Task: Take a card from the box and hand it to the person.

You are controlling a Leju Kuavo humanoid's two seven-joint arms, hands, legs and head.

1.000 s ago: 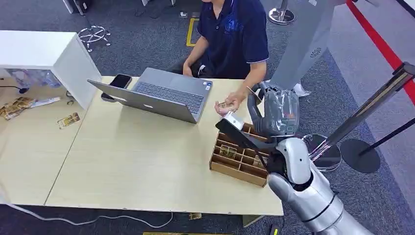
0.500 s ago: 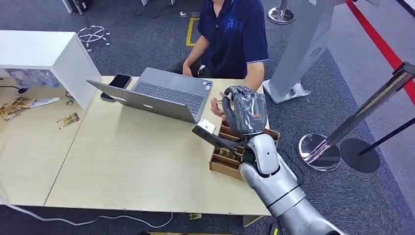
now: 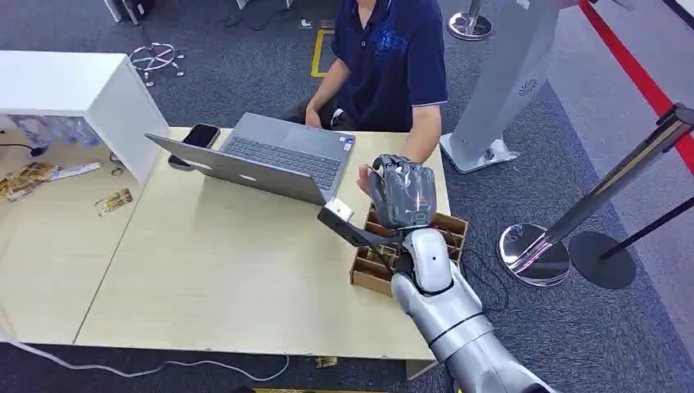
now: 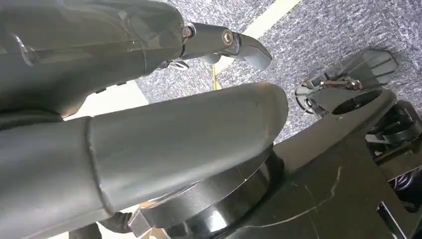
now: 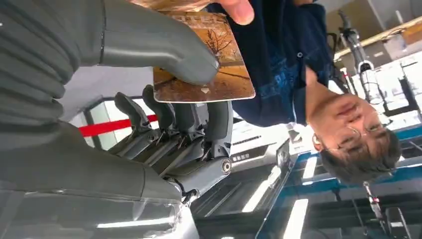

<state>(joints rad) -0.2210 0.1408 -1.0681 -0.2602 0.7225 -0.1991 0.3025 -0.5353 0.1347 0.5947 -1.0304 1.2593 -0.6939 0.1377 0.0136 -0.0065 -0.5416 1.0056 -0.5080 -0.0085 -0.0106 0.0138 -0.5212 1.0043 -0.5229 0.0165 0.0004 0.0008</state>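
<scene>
The right hand (image 5: 164, 99) pinches the card (image 5: 204, 74) under its thumb, raised above the box (image 3: 372, 274); the person's fingers (image 5: 239, 9) already touch it, so only the release seems left.

An office: laptop (image 3: 270, 160) on desk (image 3: 205, 270), grey carpet (image 3: 245, 74).

Your right arm (image 3: 446, 315) comes up from the near right and reaches toward the far side, with the forearm raised steeply. Your right hand (image 3: 401, 192) is lifted, with its back turned to the head camera. In the right wrist view its thick thumb (image 5: 159, 42) presses on the face of a card (image 5: 206, 74) and the darker fingers (image 5: 199, 124) lie behind the card, so it holds the card. Your left hand (image 4: 149, 99) hangs down low.
</scene>
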